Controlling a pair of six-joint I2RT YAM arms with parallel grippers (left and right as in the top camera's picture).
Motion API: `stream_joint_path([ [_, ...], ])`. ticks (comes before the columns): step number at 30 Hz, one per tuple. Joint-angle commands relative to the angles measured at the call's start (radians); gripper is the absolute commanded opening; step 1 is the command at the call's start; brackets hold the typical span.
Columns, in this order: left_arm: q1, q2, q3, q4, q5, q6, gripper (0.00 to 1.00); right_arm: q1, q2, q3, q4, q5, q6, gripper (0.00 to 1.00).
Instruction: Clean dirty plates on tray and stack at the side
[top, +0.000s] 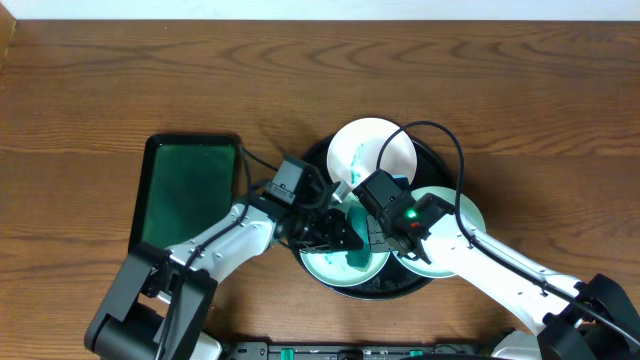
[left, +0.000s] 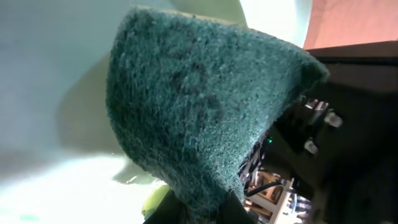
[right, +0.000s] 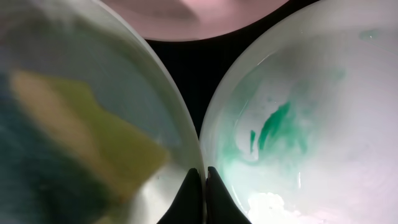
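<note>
**Desk** (top: 90, 80): wood, carrying everything below.

**Dark-green tray** (top: 185, 195): rectangular, at 9 o'clock from the round tray. Long axis runs 12 to 6 o'clock. No plate on it.

**Left gripper** (top: 338, 232): clamped on a sponge (left: 199, 106), green scouring face out and a yellow layer beneath, pressed to the 7 o'clock plate.

**Tray** (top: 436, 158): round, black, raised rim. All three plates lie inside it.

**7 o'clock plate** (top: 330, 268): under both grippers, teal along its rim. Judged to be the one now being scrubbed.

**Right gripper** (right: 203, 190): fingertips closed together, the rim of the 7 o'clock plate between them. They sit at the narrow gap where two plate rims nearly meet.

**12 o'clock plate** (top: 385, 150): teal smear on its left side, judged uncleaned.

**4 o'clock plate** (top: 465, 212): partly hidden by the right arm, tinted teal.

**Orientation:** the plates are round, so they have no long axis. Each rests open face up.

**Progress:** early. No stack exists beside the tray. Scrubbing and stacking of all three plates remain.
</note>
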Motion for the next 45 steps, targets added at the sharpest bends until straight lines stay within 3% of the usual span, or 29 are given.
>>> stream_joint_path([
  [1,-0.023,-0.002,-0.026,0.026,-0.024,-0.066,0.07,0.02,0.006,0.017,0.0,-0.026,-0.011,0.01],
  [7,-0.027,0.0,-0.053,0.011,-0.177,-0.158,0.07,0.02,0.006,0.017,-0.003,-0.026,-0.011,0.01],
  [16,-0.026,0.003,-0.051,-0.188,-0.413,-0.168,0.07,0.02,0.006,0.017,-0.003,-0.026,-0.011,0.01],
  [26,-0.026,0.003,-0.043,-0.3,-0.55,-0.195,0.07,0.02,0.006,0.017,-0.005,-0.026,-0.011,0.01],
  [34,-0.026,0.003,-0.009,-0.297,-0.522,-0.19,0.07,0.02,0.006,0.017,-0.004,-0.027,-0.011,0.01],
  [35,-0.026,0.003,-0.007,-0.296,-0.515,-0.19,0.07,0.02,0.006,0.017,-0.003,-0.03,-0.011,0.03],
  [37,-0.026,0.003,-0.006,-0.292,-0.493,-0.186,0.07,0.021,0.006,0.017,-0.001,-0.034,-0.011,0.4],
  [41,-0.026,0.003,-0.006,-0.283,-0.449,-0.175,0.07,0.021,0.006,0.016,0.032,-0.077,-0.012,0.63],
  [43,-0.026,0.003,-0.006,-0.276,-0.438,-0.175,0.07,0.022,0.006,0.016,0.058,-0.1,-0.011,0.59],
  [45,-0.027,0.003,-0.006,-0.27,-0.43,-0.175,0.07,0.024,0.006,0.016,0.079,-0.105,-0.011,0.41],
])
